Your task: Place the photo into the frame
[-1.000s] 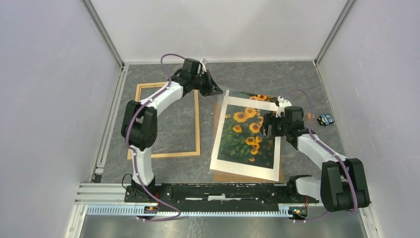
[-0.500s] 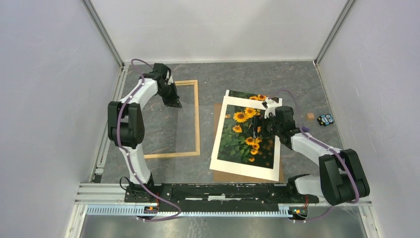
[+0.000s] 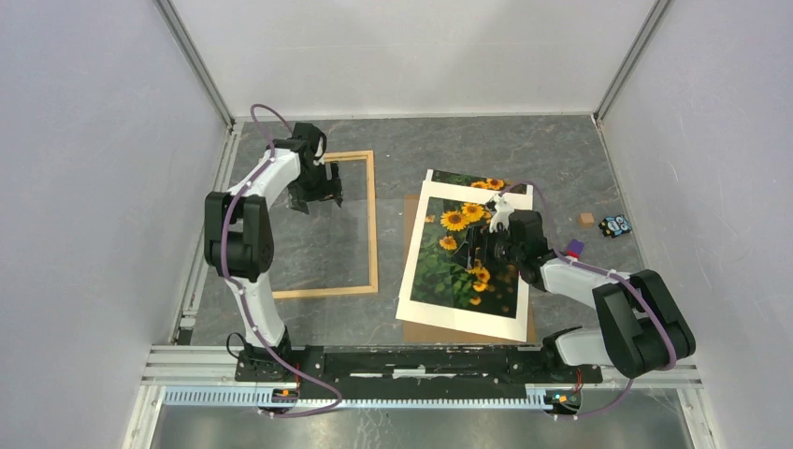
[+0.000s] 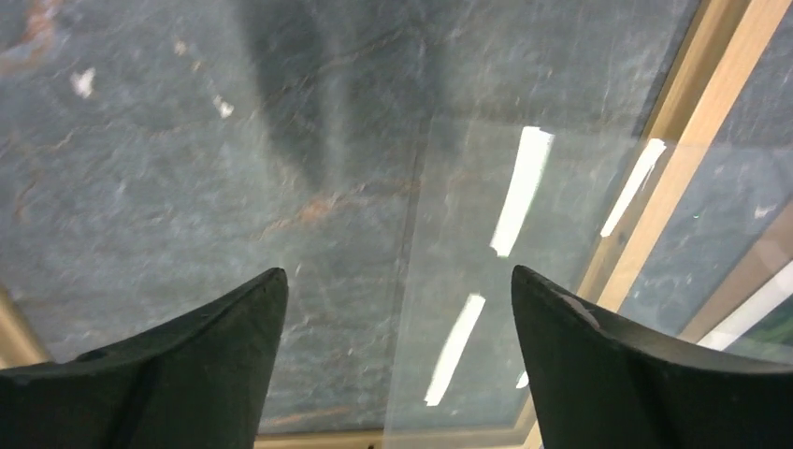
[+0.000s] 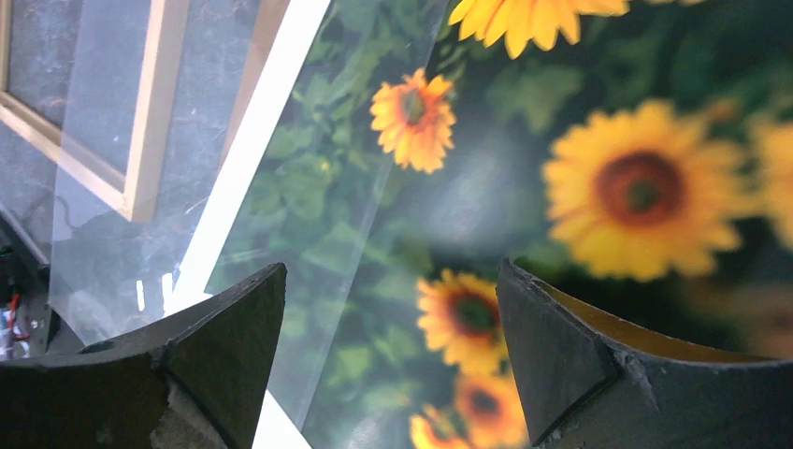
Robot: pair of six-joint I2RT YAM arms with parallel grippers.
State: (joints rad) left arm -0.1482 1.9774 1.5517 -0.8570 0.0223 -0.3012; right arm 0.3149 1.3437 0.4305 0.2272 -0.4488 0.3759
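Grey slate bench (image 3: 561,150): the photo (image 3: 458,267) lies centre-right, the frame (image 3: 373,234) upper left, well apart. Both the left jaws and right jaws stand released, empty. Pickup looks pending; next, the right jaws likely need the photo's edge.

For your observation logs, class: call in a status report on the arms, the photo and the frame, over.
Both grippers open: left gripper over the frame, right gripper over the photo. Photo not yet in frame. Clear sheet overlaps both.
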